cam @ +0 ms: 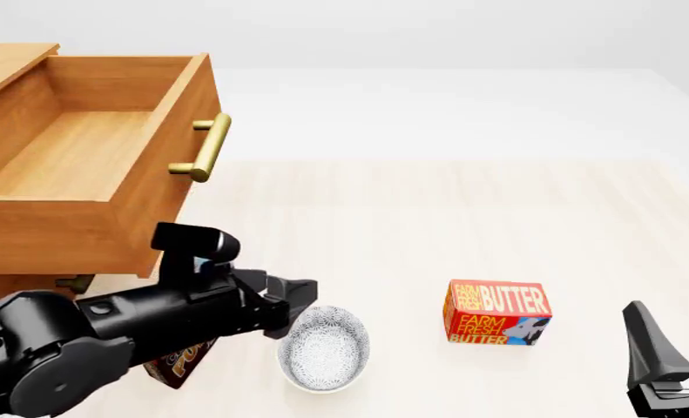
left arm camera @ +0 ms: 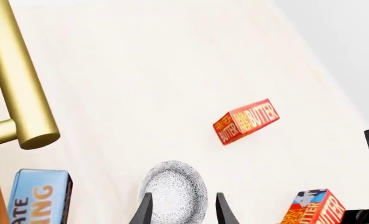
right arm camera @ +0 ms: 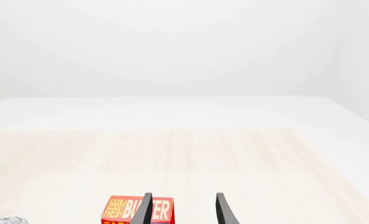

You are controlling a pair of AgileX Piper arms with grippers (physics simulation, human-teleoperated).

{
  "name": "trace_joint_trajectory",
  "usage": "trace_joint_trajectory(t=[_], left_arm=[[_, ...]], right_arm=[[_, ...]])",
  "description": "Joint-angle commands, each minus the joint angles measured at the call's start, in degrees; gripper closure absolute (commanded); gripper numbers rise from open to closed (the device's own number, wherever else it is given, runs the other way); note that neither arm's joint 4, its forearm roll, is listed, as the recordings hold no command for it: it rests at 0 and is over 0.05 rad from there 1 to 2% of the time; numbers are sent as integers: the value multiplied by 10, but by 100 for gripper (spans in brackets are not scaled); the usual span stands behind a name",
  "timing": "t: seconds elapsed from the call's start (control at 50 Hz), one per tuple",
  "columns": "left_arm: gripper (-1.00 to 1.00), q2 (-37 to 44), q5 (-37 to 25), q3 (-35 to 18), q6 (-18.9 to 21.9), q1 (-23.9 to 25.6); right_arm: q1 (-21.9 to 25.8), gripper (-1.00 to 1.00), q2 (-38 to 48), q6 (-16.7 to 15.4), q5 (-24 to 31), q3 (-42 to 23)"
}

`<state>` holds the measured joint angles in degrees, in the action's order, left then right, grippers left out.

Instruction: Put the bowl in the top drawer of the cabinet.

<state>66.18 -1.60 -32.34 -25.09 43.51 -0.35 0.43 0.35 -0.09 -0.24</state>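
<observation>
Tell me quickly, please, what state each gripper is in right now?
Left gripper: open, holding nothing, above the bowl.
Right gripper: open, empty.

Simulated tabletop scene: blank white backdrop, pale wooden table, flat rendering.

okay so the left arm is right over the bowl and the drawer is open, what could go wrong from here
1. The left gripper is open, with one finger over the bowl and one outside its rim; a shallow pinch on that rim could slip.
2. The butter box lies near the bowl, and another box sits under the arm; a nudged bowl might knock them.
3. Lifting toward the top drawer, the bowl could catch its front panel or brass handle.
</observation>
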Motion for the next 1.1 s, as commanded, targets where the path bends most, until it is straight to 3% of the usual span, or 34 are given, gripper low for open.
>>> trace_joint_trajectory(t=[0.02, 1.1], left_arm=[[-100, 35, 26, 7, -8, -15], [-100, 171, 135, 31, -45, -42]], right_arm=[[0, -100, 0, 0, 0, 0], [0, -100, 0, 0, 0, 0]])
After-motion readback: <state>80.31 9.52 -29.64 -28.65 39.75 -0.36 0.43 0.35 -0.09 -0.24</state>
